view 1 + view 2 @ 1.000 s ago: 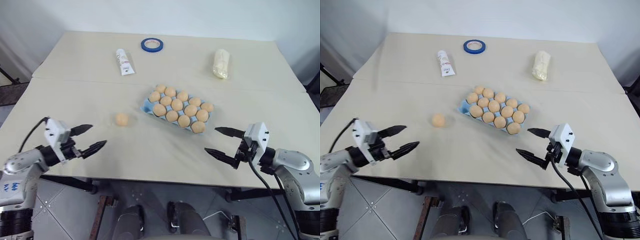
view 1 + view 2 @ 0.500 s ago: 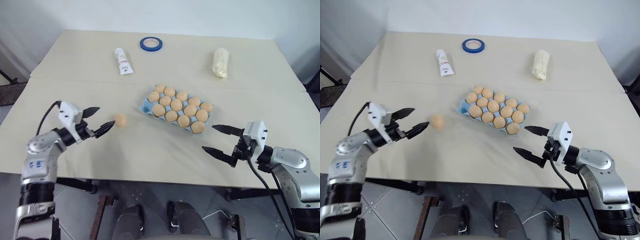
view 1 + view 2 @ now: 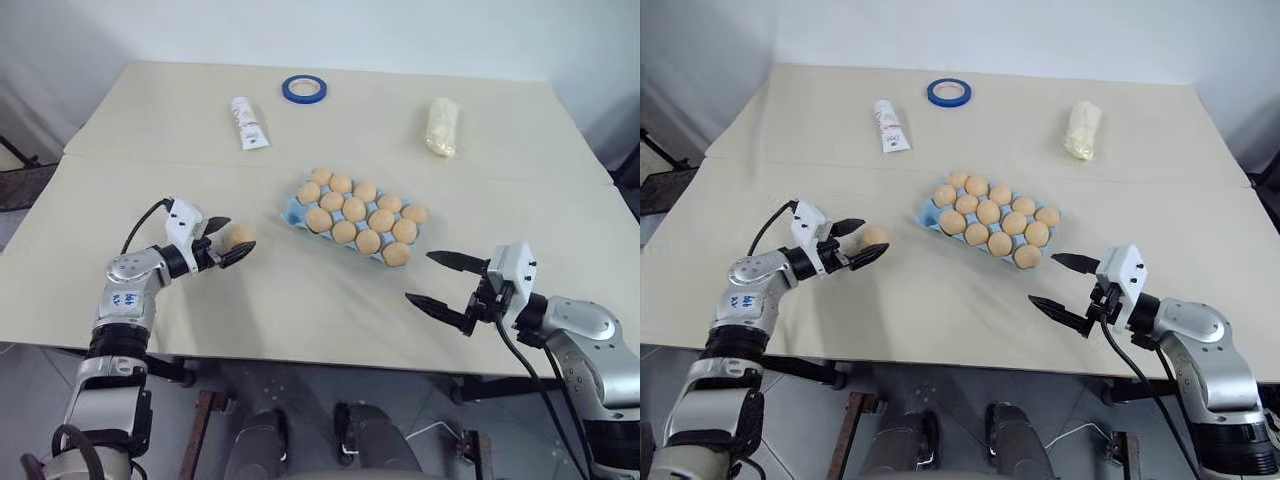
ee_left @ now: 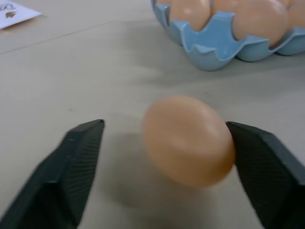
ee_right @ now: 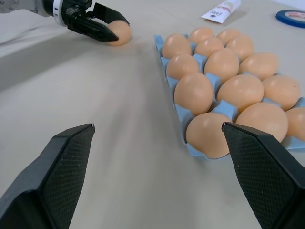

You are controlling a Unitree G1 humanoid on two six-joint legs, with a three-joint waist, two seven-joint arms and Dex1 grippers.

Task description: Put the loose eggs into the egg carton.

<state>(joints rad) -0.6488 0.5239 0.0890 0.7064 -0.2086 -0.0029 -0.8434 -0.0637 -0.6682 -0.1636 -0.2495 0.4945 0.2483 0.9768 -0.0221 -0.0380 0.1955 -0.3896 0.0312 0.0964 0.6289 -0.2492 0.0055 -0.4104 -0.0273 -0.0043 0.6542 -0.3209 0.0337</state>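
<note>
Loose egg: we see the last loose egg [image 3: 242, 236] on the table [image 3: 300, 310], toward its left edge, just beside the egg carton [image 3: 293, 209].
Left gripper [image 3: 229, 240]: fingers straddle the egg, one touching, not yet pinching.
Right gripper [image 3: 440, 282]: spread wide, empty.
Risk: we judge an uneven squeeze could roll the egg away.

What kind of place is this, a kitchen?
Probably a test room, not a kitchen: a plain covered table holds an egg carton, a blue tape ring and a white tube.
</note>
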